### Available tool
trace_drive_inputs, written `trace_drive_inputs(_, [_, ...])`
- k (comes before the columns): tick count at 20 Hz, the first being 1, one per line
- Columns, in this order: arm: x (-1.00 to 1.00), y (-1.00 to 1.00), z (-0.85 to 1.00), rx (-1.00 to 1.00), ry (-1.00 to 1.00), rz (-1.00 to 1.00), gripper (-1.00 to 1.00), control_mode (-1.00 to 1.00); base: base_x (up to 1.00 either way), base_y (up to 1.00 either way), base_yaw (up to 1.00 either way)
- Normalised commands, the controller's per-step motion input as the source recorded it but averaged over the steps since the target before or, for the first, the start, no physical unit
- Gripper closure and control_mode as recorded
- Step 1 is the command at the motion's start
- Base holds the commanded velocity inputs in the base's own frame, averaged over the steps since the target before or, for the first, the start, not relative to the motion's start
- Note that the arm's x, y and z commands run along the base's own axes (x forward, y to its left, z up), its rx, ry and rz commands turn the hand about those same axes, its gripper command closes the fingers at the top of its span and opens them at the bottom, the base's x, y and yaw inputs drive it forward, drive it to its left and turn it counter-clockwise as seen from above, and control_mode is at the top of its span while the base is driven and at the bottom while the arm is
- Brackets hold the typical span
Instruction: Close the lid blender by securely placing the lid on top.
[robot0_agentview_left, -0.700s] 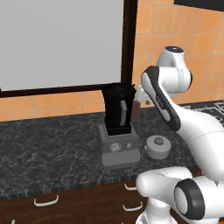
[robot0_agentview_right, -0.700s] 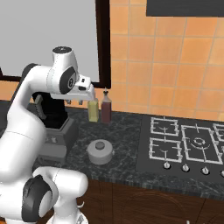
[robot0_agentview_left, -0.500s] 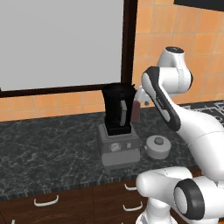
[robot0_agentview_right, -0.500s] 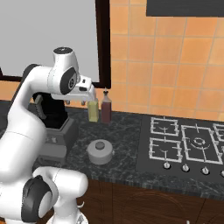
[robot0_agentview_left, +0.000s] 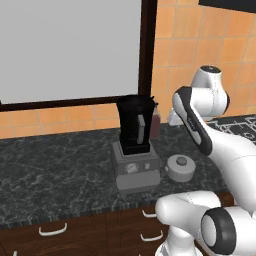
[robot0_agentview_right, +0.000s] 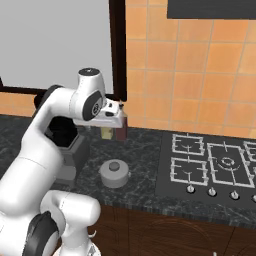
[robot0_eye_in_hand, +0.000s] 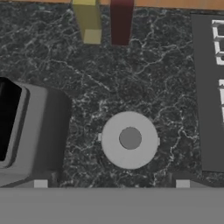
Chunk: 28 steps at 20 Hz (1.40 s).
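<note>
End effector (robot0_eye_in_hand: 111, 184): you have it spread wide, empty, raised above the lid | lid (robot0_eye_in_hand: 130, 139): you see it flat on the dark bench (robot0_eye_in_hand: 144, 78), just beside the blender (robot0_agentview_left: 134, 125), apart | two bottles (robot0_eye_in_hand: 105, 21): behind the lid, by the wall

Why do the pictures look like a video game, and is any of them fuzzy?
All are computer-drawn with flat, even light. In the hand view the lid looks soft-edged and casts almost no shadow on the counter. The left base view shows the blender sharper; right base view shows no glare on the stove.
</note>
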Motion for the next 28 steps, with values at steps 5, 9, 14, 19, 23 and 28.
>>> trace_drive_inputs(5, [-0.04, -0.05, -0.51, -0.05, 0.02, -0.01, -1.0, -1.0, 0.0, 0.0, 0.0])
trace_drive_inputs(9, [-0.01, 0.0, -0.43, -0.01, 0.02, -0.01, -1.0, -1.0, 0.0, 0.0, 0.0])
trace_drive_inputs(14, [-0.04, -0.06, -0.41, 0.0, 0.0, 0.0, -1.0, -1.0, 0.0, 0.0, 0.0])
trace_drive_inputs(19, [-0.02, -0.1, -0.38, 0.0, 0.0, 0.0, -1.0, -1.0, 0.0, 0.0, 0.0])
trace_drive_inputs(23, [0.0, -0.08, -0.33, 0.0, 0.0, 0.0, -1.0, -1.0, 0.0, 0.0, 0.0])
trace_drive_inputs(28, [0.0, -0.05, -0.33, 0.0, 0.0, 0.0, -1.0, -1.0, 0.0, 0.0, 0.0])
